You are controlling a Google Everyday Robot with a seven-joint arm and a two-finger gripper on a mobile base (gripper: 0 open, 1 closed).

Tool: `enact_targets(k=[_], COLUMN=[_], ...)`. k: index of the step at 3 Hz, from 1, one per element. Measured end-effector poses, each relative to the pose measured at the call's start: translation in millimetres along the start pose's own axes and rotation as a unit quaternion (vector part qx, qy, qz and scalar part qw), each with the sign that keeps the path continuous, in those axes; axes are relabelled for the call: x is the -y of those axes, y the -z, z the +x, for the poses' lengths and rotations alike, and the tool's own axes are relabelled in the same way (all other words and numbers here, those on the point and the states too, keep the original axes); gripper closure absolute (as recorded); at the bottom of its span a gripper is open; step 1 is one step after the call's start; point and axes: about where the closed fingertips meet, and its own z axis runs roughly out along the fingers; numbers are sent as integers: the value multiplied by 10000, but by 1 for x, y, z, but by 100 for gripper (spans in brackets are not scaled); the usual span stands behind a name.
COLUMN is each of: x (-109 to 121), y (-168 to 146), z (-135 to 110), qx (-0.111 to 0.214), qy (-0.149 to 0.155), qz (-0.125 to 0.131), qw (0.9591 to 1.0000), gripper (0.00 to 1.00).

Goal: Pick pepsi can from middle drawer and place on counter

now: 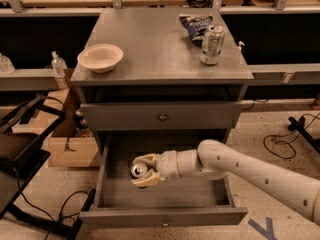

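Note:
The middle drawer (162,217) is pulled open at the bottom of the grey cabinet. My gripper (143,170) reaches into it from the right, on the end of my white arm. Its fingers (148,180) are shut on the pepsi can (138,170). Only the can's silver top and a bit of dark side show, and it sits over the left part of the drawer floor. The counter (150,39) is the flat grey cabinet top above.
On the counter stand a pale bowl (100,57) at the left, and a silver-green can (212,44) with a blue snack bag (195,24) at the right. A shallower drawer (162,116) is closed above the open one. A cardboard box (67,146) and cables lie on the floor at the left.

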Motion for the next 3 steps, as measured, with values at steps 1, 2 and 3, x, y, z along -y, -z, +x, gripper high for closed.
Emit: enact_targets(k=[1,2,3], x=[-5,-4,18], y=[46,83,117], z=[-79,-154,-237], qx=[-56,-189,-367], qy=[-22,81,117], qz=[-208,-335,-198], qw=[9998,9992,9991], gripper=[100,100,100])
